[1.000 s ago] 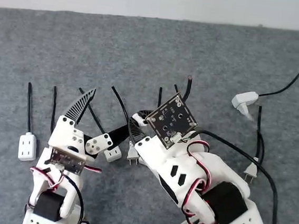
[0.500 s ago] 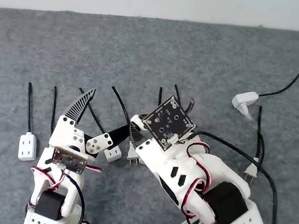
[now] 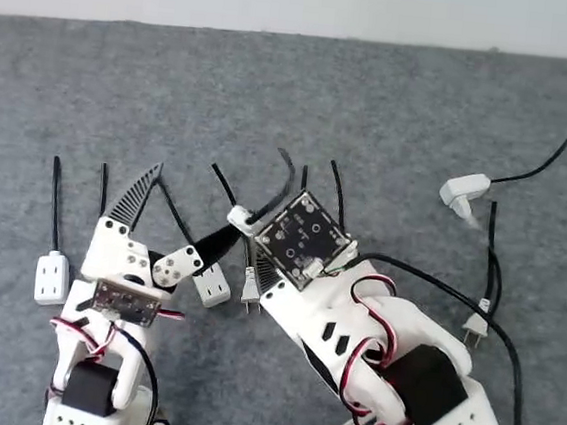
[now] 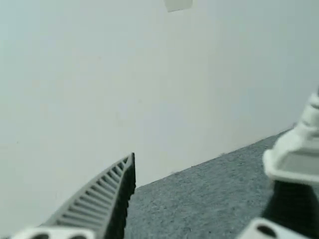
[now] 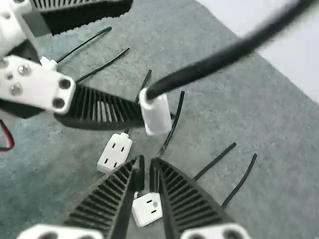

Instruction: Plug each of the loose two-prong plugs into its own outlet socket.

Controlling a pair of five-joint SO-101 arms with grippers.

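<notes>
While one socket (image 3: 51, 279) is lying at the high view's left edge, the left gripper (image 3: 196, 202) is gaping open beside it; at centre the right gripper (image 5: 146, 160) is shut on nothing beside a raised plug (image 3: 241, 218) on the left gripper's fingertip, near a second socket (image 3: 213, 286); a spare plug (image 3: 474, 329) is lying far right.

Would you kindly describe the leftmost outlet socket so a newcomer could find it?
On the grey mat, look to the outer side of the left arm. There lies a white outlet socket, its cord running straight back; the next socket sits between the arms.
</notes>
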